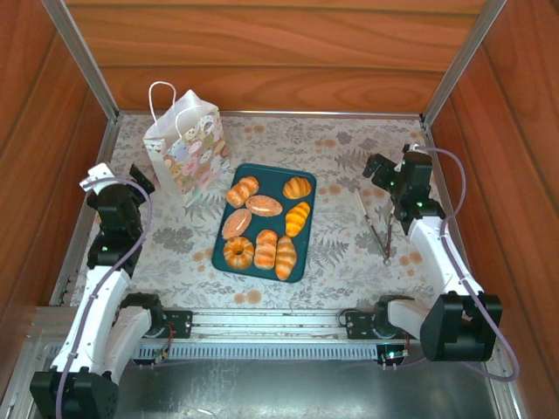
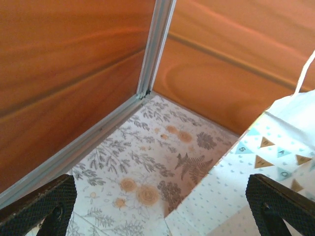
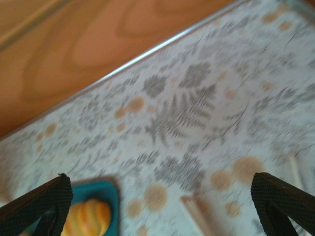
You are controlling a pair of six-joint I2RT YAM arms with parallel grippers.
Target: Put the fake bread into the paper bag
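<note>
Top external view: eight pieces of fake bread point(image 1: 262, 229) lie on a teal tray point(image 1: 278, 177) at mid-table. The paper bag point(image 1: 185, 155) stands upright just left of the tray, mouth up. The left gripper point(image 1: 140, 179) hovers beside the bag. The right gripper point(image 1: 380, 168) hangs well right of the tray, near a pair of tongs point(image 1: 376, 227).

Left wrist view: the left gripper point(image 2: 160, 206) is spread wide and empty, with the bag's printed wall point(image 2: 266, 162) close by its right-hand finger.

Right wrist view: the right gripper point(image 3: 160, 201) is likewise spread wide and empty, with one roll point(image 3: 88, 219) at lower left.

Handling: the pieces appear light, rigid and glossy, so probably slippery. Grip each across its narrow middle. The bag looks flimsy and may tip.
</note>
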